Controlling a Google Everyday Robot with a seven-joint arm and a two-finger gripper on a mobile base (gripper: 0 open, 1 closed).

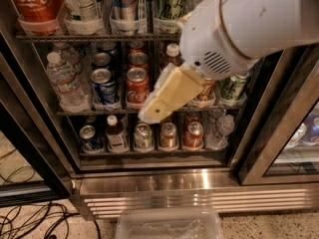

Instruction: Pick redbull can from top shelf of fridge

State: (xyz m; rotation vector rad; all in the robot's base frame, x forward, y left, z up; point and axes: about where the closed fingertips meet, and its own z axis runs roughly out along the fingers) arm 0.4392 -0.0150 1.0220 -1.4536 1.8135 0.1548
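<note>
The redbull can (pixel 125 3), slim, blue and silver, stands in a clear holder on the top shelf (pixel 94 36) of the fridge (pixel 199 183), between a clear bottle (pixel 82 6) and a tall pale green-lettered can (pixel 169 6). My gripper (pixel 155 109), cream-coloured on a big white arm (pixel 249 29), hangs in front of the middle shelf. It is below and to the right of the redbull can and holds nothing that I can see. The arm hides the right part of the top shelf.
A red Coca-Cola can (pixel 32 4) stands at the top left. Short cans and bottles fill the middle rack (pixel 137 86) and the bottom rack (pixel 167 136). The door frame (pixel 271 133) stands open at the left. A clear plastic bin (pixel 169 225) and cables (pixel 27 218) lie on the floor.
</note>
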